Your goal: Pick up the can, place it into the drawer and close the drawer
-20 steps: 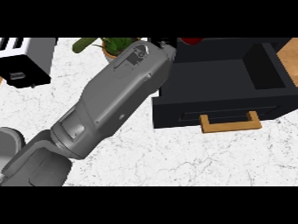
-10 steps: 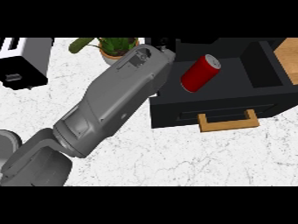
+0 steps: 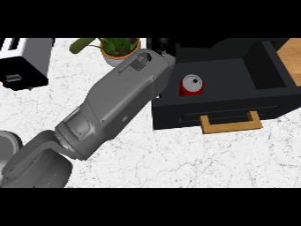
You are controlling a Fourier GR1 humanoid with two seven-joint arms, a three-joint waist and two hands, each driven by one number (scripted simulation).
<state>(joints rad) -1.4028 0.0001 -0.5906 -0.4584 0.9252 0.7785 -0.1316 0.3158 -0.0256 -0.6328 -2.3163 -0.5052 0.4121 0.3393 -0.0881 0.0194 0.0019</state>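
Counter (image 3: 198,163): white marbled top, filling most of the head view; wooden floor showed past its left and right edges.

Forearm (image 3: 114,106): grey, large, running from the lower left corner up and to the right across the counter, its far end at the drawer's back left corner; which arm it was could not be told from this view; its hand was hidden beyond the wrist, so whether the fingers were spread, closed or holding anything could not be told; only a small dark part showed at the top by the wrist, too little to read.

Drawer (image 3: 270,75): black, pulled open, its inside facing up; it sat at the upper right of the counter, with its front panel toward the lower edge of the view; the forearm overlapped its left wall.

Toaster (image 3: 16,62): black with a pale top and two slots, at the upper left of the counter, well apart from the drawer.

Handle (image 3: 231,123): tan wood, a flat loop on the drawer's front panel, jutting toward the viewer.

Plant (image 3: 114,46): green leaves in a tan pot, at the top of the counter between the toaster and the drawer, just beside the forearm's far end.

Can (image 3: 192,85): red with a silver top, inside the drawer at its left side, just beside the forearm; no fingers showed on it.
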